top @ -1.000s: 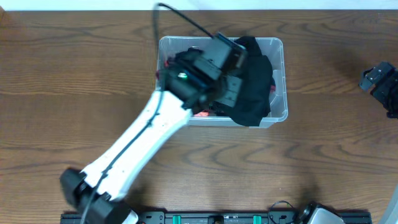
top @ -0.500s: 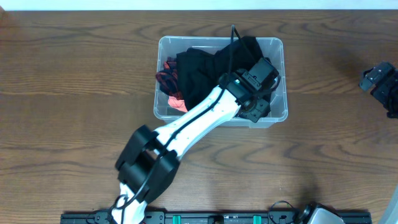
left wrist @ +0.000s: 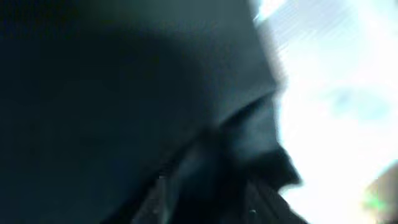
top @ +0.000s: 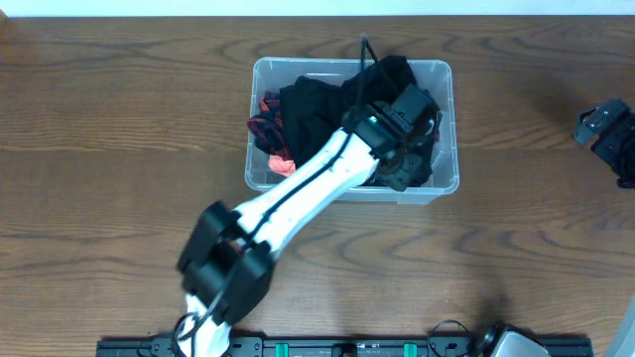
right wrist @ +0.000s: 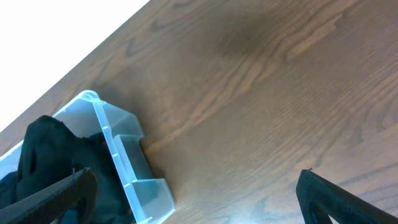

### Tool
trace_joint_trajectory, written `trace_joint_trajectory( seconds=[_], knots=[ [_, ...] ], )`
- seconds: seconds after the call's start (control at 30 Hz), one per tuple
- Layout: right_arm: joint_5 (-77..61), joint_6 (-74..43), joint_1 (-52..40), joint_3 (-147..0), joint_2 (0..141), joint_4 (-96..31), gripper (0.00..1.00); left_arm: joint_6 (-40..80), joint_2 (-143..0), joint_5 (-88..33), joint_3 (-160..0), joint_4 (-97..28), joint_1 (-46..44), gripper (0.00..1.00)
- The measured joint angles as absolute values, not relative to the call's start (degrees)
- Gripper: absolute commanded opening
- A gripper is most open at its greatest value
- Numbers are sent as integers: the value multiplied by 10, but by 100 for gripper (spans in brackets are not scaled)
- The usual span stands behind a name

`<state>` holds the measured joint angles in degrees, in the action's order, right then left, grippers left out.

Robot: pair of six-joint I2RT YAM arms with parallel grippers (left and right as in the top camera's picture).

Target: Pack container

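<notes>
The clear plastic container (top: 453, 109) stands at the back middle of the table, filled with black clothing (top: 313, 109) and a red and pink garment (top: 274, 141) at its left end. My left gripper (top: 407, 157) is down inside the container's right front part, pressed into the black clothing. The left wrist view shows dark blurred cloth (left wrist: 112, 93) and a bright white area, so its jaws cannot be made out. My right gripper (top: 607, 134) hovers at the far right, open and empty (right wrist: 199, 208). The right wrist view shows the container's corner (right wrist: 124, 155).
Bare brown wood table (top: 119, 149) surrounds the container on all sides. My left arm (top: 288, 203) stretches diagonally from the front edge over the container's front wall. A black rail (top: 347, 347) runs along the front edge.
My left gripper swung from the container's left middle to its right front part, then shifted slightly back. The black clothing now lies more spread in the bin. The right arm has not moved.
</notes>
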<state>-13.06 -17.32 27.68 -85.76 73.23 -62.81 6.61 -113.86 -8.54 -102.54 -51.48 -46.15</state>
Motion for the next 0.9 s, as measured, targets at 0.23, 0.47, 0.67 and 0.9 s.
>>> trace_joint_trajectory(
  seconds=[0.23,0.47,0.67,0.9],
  knots=[
    [-130,-173,277,-858,732,-628,99,72,-1026,-64,-1062,-433,-438,56],
    [-131,-173,277,-858,732,-628,99,61,-1098,-51,-1067,-307,-365,57],
    [-130,-173,277,-857,732,-628,99,59,-1218,-45,-1063,-282,-325,57],
    [-130,-173,277,-858,732,-628,99,59,-1260,-58,-1069,-296,-322,56]
  ],
)
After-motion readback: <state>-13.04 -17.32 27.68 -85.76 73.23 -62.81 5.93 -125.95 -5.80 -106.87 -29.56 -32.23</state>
